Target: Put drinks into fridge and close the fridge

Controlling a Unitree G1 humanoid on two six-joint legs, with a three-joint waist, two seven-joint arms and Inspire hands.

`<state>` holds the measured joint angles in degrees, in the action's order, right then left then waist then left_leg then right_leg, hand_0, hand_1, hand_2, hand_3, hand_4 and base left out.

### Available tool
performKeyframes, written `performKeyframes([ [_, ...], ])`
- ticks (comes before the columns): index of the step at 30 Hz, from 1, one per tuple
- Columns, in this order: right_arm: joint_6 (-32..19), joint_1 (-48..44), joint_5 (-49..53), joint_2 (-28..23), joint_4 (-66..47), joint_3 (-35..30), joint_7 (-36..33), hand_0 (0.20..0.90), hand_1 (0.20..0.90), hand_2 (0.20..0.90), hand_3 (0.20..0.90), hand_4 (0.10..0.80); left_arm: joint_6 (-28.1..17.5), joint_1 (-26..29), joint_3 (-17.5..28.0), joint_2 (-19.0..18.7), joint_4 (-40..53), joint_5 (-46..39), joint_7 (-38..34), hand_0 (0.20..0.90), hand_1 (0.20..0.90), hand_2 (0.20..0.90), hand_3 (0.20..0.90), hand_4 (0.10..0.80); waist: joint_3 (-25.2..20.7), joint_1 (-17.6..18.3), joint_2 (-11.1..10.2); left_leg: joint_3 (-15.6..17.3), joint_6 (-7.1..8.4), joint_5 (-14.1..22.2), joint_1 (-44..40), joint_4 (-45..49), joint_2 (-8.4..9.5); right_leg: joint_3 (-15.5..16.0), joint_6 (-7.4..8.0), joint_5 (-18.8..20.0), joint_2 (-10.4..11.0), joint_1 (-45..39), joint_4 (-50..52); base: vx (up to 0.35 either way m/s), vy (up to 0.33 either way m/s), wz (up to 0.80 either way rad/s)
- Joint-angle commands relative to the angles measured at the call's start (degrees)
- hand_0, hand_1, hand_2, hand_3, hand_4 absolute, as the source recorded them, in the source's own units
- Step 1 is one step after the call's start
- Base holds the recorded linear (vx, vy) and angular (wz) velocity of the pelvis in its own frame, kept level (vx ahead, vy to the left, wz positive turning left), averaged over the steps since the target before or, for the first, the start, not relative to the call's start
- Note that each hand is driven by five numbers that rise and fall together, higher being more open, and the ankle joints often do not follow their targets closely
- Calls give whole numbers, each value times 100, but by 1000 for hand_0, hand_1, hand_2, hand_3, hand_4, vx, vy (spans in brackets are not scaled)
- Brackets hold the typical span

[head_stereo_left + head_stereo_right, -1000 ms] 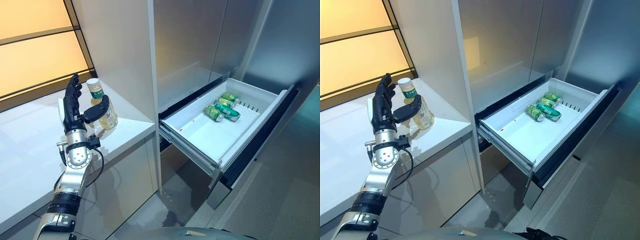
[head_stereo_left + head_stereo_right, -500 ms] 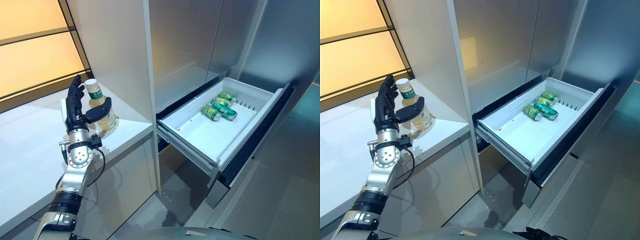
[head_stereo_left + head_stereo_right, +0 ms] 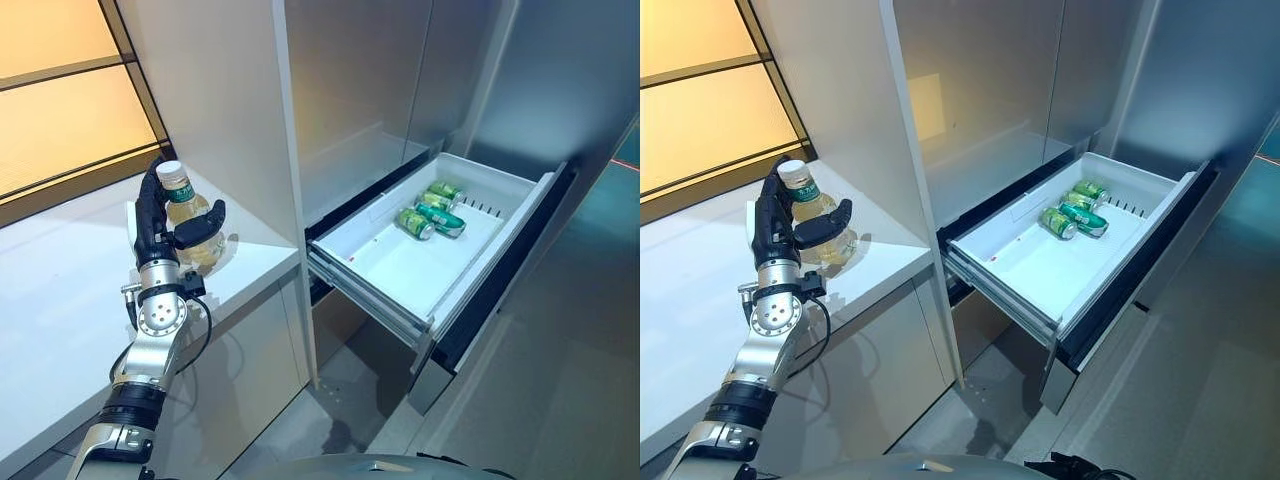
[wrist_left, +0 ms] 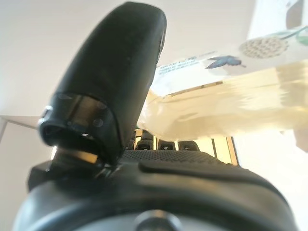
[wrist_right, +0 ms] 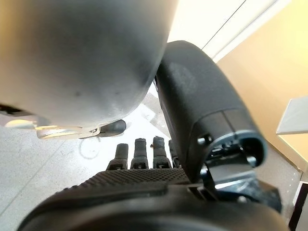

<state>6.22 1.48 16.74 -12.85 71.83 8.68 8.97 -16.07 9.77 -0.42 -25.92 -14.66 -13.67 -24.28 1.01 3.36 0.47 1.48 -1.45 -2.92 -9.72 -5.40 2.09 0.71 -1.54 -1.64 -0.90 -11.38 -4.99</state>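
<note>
A bottle of pale yellow drink [image 3: 193,226] with a white cap and green label stands on the white counter [image 3: 60,290], against the tall grey cabinet side. My left hand [image 3: 152,222] is round it: fingers behind it, thumb [image 3: 203,222] across its front. In the left wrist view the thumb [image 4: 115,67] lies against the bottle [image 4: 231,101]. The fridge drawer [image 3: 470,255] stands pulled open to the right, with green cans [image 3: 425,210] lying at its far end. My right hand [image 5: 144,192] hangs with relaxed fingers and holds nothing.
The silver fridge front [image 3: 360,90] rises behind the drawer. The drawer's dark front panel [image 3: 500,290] juts out over the grey floor [image 3: 560,400]. An orange-lit window [image 3: 60,100] runs behind the counter.
My left hand has moved in from beside the bottle and come round it, thumb now across its front. The camera has turned a little; the drawer and cans stay put.
</note>
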Motion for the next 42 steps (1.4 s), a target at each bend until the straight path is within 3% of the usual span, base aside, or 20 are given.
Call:
performKeyframes([
  [1, 30, 53, -158, -26, 282, 78, 104, 900, 900, 900, 900, 800, -401, 1111, 71, -360, -65, -79, -67, 900, 900, 900, 900, 800, -121, 19, 64, 79, -153, 682, -178, 92, 169, 236, 329, -137, 25, 319, 519, 0, 0, 0],
  [19, 28, 76, -140, -3, 285, 90, 72, 900, 900, 900, 900, 800, -550, 1153, 124, -298, -282, -229, -212, 900, 900, 900, 900, 800, -131, 56, 56, 105, -158, 679, -178, 91, 170, 196, 339, -134, 26, 347, 552, 0, 0, 0],
  [21, 32, 70, -148, -3, 288, 89, 71, 900, 900, 900, 900, 800, -565, 1141, 130, -278, -256, -254, -153, 587, 587, 587, 535, 435, -130, 50, 56, 98, -158, 678, -173, 91, 170, 194, 336, -138, 26, 348, 552, 0, 0, 0],
  [22, 22, 78, -149, -7, 279, 89, 78, 900, 900, 900, 900, 800, -554, 1132, 137, -273, -230, -265, -119, 373, 373, 373, 285, 185, -127, 51, 52, 95, -159, 678, -171, 90, 171, 191, 333, -139, 23, 351, 553, 0, 0, 0],
  [23, 14, 82, -155, -4, 278, 88, 78, 900, 900, 900, 900, 800, -540, 1137, 125, -269, -209, -265, -118, 373, 373, 373, 285, 185, -130, 50, 52, 89, -160, 677, -169, 90, 173, 193, 333, -138, 23, 351, 553, 0, 0, 0],
  [24, 10, 80, -153, -2, 278, 93, 78, 900, 900, 900, 900, 800, -521, 1151, 109, -269, -185, -266, -126, 300, 300, 300, 200, 100, -131, 49, 50, 84, -162, 676, -165, 89, 173, 195, 332, -139, 24, 355, 555, 0, 0, 0],
  [32, -53, 39, -153, -14, 216, 145, 112, 900, 900, 900, 900, 800, -650, 1196, 100, -272, -53, -661, 148, 300, 300, 300, 200, 100, -130, 34, 46, 35, -154, 658, -149, 70, 179, 196, 338, -131, 24, 362, 547, 0, 0, 0],
  [38, -567, -85, -454, -66, -326, 579, 152, 900, 900, 900, 900, 800, -891, 1277, 95, -174, 671, -1736, 989, 300, 300, 300, 200, 100, -106, -8, 16, -12, -136, 635, -130, 53, 168, 226, 334, -108, 30, 363, 522, -13, -7, 0],
  [42, -623, -132, -334, -51, -1075, 849, 236, 900, 900, 900, 900, 800, -965, 1283, 69, -33, 1349, -2396, 1560, 300, 300, 300, 200, 100, -80, -33, 3, -42, -125, 609, -107, 47, 156, 263, 326, -93, 40, 361, 503, -51, -25, 2],
])
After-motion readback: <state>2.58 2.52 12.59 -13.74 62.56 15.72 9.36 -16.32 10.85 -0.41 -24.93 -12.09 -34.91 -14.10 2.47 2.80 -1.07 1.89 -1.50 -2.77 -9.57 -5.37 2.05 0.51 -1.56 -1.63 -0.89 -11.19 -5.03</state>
